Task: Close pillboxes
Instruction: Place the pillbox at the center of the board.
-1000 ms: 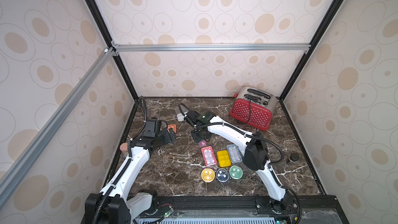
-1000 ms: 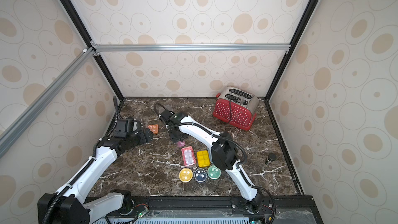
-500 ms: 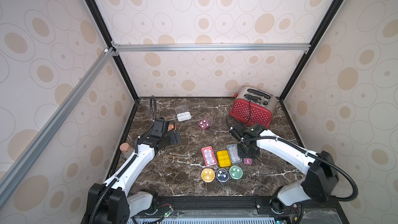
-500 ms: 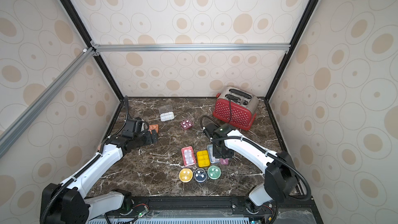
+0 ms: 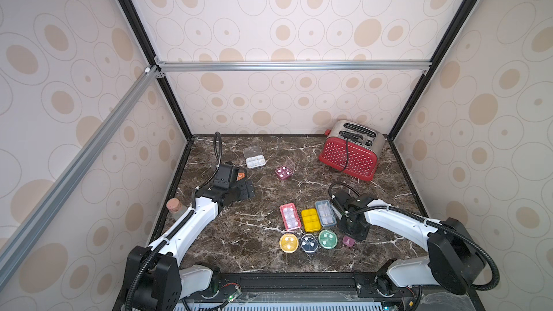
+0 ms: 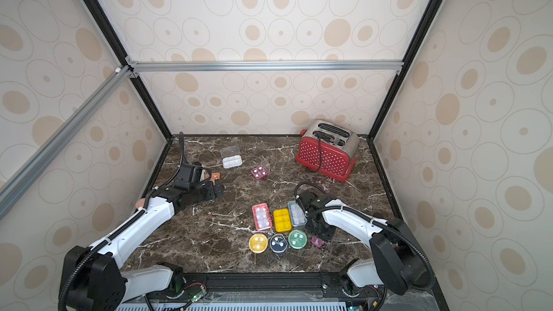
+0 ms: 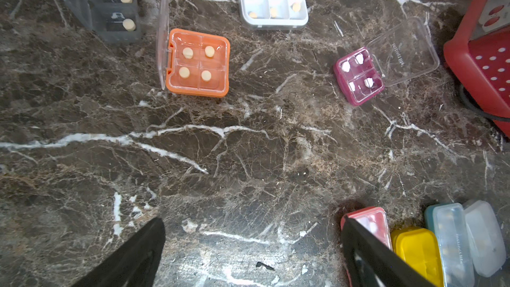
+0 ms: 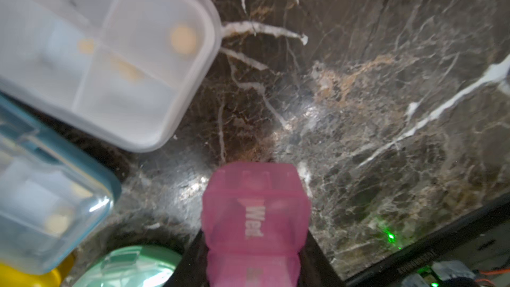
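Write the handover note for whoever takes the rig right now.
Left gripper: open, empty, near the orange pillbox.
Right gripper: shut on the pink pillbox, beside the green round pillbox.
Done: red pillbox, yellow pillbox, blue pillbox, yellow round pillbox, navy round pillbox and the green one look closed.
To do: lids open on the orange one, white pillbox, magenta pillbox.

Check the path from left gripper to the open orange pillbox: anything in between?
Nothing visible. Only bare marble lies between the open left gripper and the orange pillbox; the dark pillbox sits off to its side.
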